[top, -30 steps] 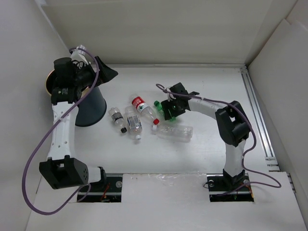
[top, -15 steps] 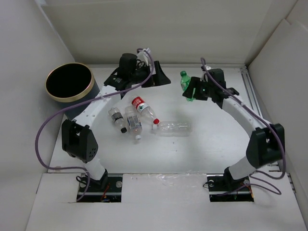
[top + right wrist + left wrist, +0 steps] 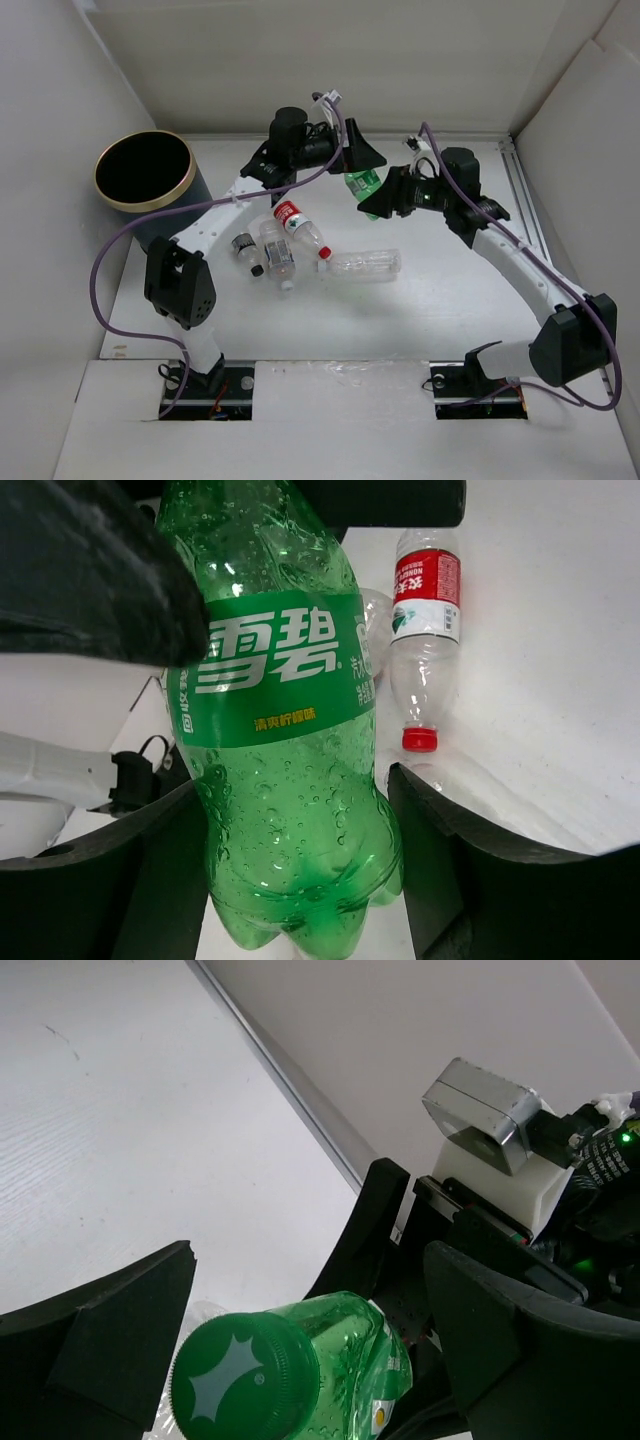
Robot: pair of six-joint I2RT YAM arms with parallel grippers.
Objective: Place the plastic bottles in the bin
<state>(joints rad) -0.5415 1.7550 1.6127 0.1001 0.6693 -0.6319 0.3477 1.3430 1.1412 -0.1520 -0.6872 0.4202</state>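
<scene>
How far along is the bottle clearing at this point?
Done: nothing confirmable; the bin shows only black inside. In hand: the right gripper grips the green bottle, its cap inside the open left gripper. Left: the red-labelled bottle and three more lie on the table.

right wrist | green bottle point(image 3: 280, 780) | cap cut off (top edge)

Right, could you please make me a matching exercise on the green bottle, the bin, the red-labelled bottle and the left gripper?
Things:
1. green bottle
2. bin
3. red-labelled bottle
4. left gripper

States:
A. lying on the table
B. open, straddling the green bottle's top
C. standing upright at far left
D. held aloft in the right gripper

Pairs: 1-D, 2-C, 3-A, 4-B
</scene>
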